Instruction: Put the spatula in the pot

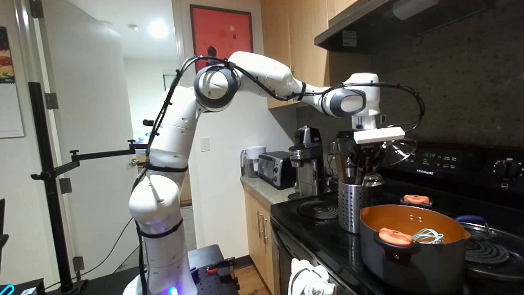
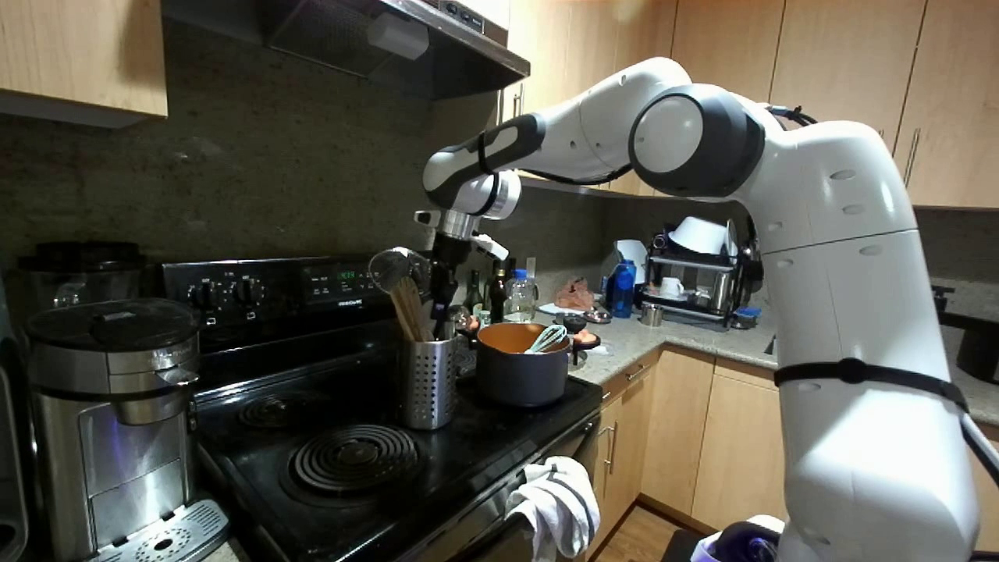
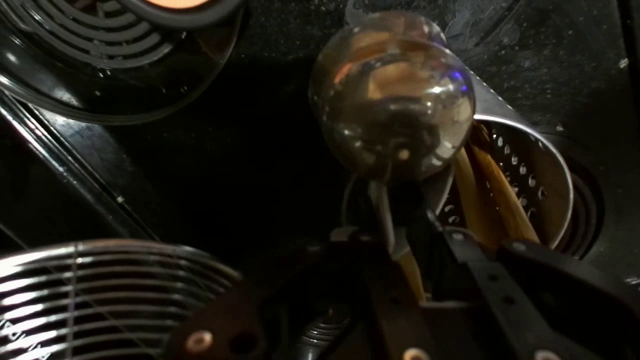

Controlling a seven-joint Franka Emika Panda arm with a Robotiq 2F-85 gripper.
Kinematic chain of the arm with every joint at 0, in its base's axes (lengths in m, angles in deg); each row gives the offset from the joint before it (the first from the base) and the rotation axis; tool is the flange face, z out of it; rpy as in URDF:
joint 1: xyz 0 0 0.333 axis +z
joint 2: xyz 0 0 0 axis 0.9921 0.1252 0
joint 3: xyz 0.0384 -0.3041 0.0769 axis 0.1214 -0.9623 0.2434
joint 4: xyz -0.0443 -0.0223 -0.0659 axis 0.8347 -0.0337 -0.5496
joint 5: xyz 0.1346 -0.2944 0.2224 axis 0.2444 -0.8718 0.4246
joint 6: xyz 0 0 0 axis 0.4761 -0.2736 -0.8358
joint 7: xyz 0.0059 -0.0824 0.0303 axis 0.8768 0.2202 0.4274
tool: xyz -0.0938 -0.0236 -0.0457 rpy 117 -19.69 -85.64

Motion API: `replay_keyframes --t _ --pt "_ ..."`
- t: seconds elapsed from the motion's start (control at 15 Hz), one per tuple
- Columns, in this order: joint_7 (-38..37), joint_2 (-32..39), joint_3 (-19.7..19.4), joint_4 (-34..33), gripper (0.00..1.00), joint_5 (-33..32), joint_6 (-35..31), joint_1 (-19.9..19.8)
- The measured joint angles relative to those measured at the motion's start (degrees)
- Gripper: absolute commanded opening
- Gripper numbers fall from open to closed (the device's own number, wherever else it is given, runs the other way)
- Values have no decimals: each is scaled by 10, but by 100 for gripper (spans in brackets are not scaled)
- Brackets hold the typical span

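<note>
The wide pot [image 1: 413, 264], grey outside with an orange-copper inside, stands on the stove and also shows in an exterior view [image 2: 521, 380]. A pale whisk [image 1: 428, 236] lies in it. Its orange handle [image 3: 177, 2] enters the wrist view. My gripper [image 3: 400, 235] points down over the perforated metal utensil holder [image 3: 569, 200], among its utensils. Several wooden utensils [image 3: 500, 200] and a shiny ladle [image 3: 395, 95] stand there. I cannot tell which utensil is the spatula. The fingers stand apart with something dark between them; I cannot tell whether they grip it.
A round strainer [image 1: 397, 152] rises from the holder close beside the gripper; its wires [image 3: 100, 300] fill the wrist view's lower left. The range hood [image 1: 368, 28] hangs above. A coffee maker [image 2: 117, 421] stands beside the stove. A towel [image 2: 556, 503] hangs in front.
</note>
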Motion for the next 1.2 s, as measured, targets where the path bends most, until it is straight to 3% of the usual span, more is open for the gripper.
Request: replay_keyframes --t 0.6,1.2 --pt "0 -6 2 -11 1 0 -8 -3" --pt "0 -64 10 -21 1 0 -7 1"
